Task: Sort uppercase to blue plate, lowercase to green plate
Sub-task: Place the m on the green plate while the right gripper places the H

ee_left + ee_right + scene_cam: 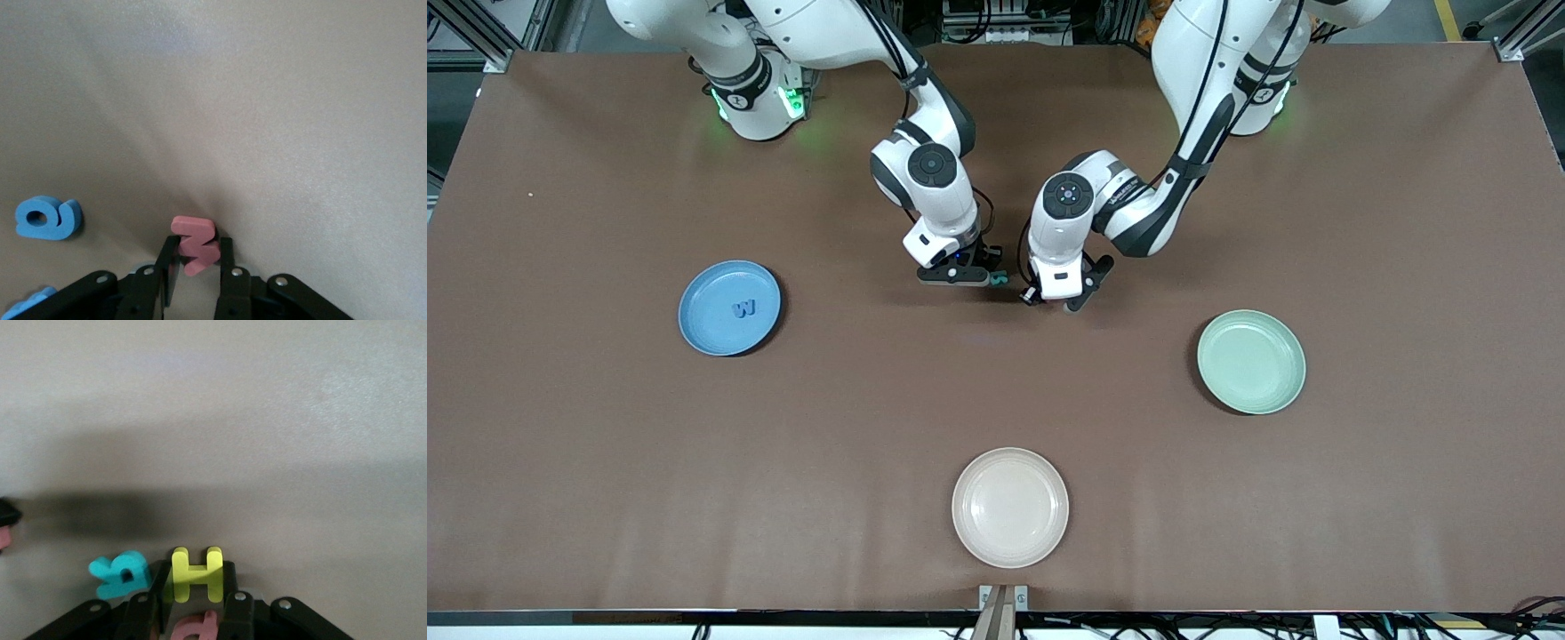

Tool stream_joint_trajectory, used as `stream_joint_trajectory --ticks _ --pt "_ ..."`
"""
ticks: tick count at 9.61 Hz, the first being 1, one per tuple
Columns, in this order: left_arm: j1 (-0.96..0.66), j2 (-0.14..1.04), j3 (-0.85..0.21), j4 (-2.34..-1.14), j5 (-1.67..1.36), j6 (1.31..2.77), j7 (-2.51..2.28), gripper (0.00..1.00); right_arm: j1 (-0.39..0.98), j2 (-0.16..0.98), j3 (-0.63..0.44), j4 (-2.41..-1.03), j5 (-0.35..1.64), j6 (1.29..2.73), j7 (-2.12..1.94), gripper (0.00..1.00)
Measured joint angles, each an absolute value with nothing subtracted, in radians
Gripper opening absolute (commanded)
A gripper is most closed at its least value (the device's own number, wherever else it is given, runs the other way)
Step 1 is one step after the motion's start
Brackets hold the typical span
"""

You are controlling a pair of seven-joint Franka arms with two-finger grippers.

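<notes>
My left gripper is shut on a pink-red lowercase w, low at the table's middle. A blue lowercase a lies close beside it, and a scrap of another blue letter shows at the picture's edge. My right gripper is shut on the yellow uppercase H, just next to the left gripper. The teal R lies against its finger, and a pink-red lowercase d sits under the hand. The blue plate toward the right arm's end holds a blue M. The green plate toward the left arm's end has nothing in it.
A cream plate sits near the table's front edge, nearer to the front camera than both grippers. The two hands work almost side by side at mid-table. Bare brown tabletop lies between the three plates.
</notes>
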State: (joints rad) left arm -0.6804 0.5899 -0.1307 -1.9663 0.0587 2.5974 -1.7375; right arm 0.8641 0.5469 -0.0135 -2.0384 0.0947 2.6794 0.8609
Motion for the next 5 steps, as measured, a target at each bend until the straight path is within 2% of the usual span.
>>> stream_joint_trajectory --ticks 3,5 --pt "-0.659 0.551 -0.08 -1.961 0.103 2.548 -1.74 0.0 0.864 0.549 -0.019 -2.033 0.093 2.68 0.861 0.21" --pt "-0.563 0.506 -0.056 -1.955 0.166 2.53 -1.74 0.0 0.863 0.549 -0.039 -2.023 0.078 2.671 0.827 0.2"
